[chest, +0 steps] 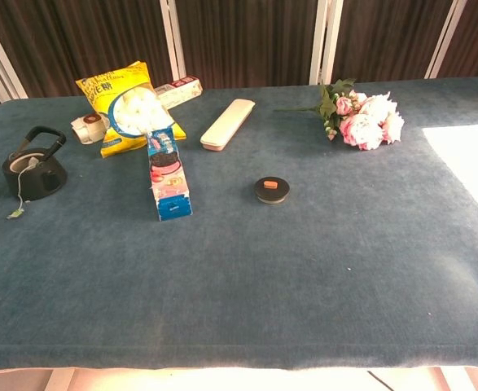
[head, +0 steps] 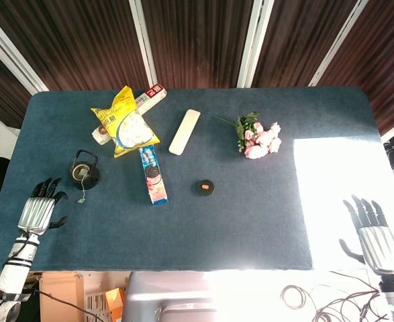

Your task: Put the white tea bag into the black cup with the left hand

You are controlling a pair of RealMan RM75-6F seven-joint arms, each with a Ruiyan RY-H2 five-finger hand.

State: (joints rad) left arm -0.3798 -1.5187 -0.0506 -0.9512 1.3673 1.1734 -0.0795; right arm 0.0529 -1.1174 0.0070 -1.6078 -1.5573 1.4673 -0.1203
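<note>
The black cup point(head: 85, 173) point(chest: 32, 170) stands near the table's left edge, handle up. The white tea bag point(chest: 28, 162) shows inside its mouth. A thin string runs over the rim down to a small tag point(head: 81, 200) point(chest: 15, 214) lying on the cloth in front of the cup. My left hand point(head: 39, 210) is open, fingers spread, at the front left of the table, clear of the cup and the tag. My right hand point(head: 371, 231) hangs open over the table's front right corner. Neither hand shows in the chest view.
Behind the cup lie a yellow snack bag point(head: 127, 125), a small tape roll point(chest: 87, 127) and a boxed item point(head: 152, 98). A cookie packet point(head: 153, 174), a cream case point(head: 184, 131), a small black lid point(head: 206, 187) and pink flowers point(head: 258, 139) spread across the blue tablecloth point(head: 250, 215).
</note>
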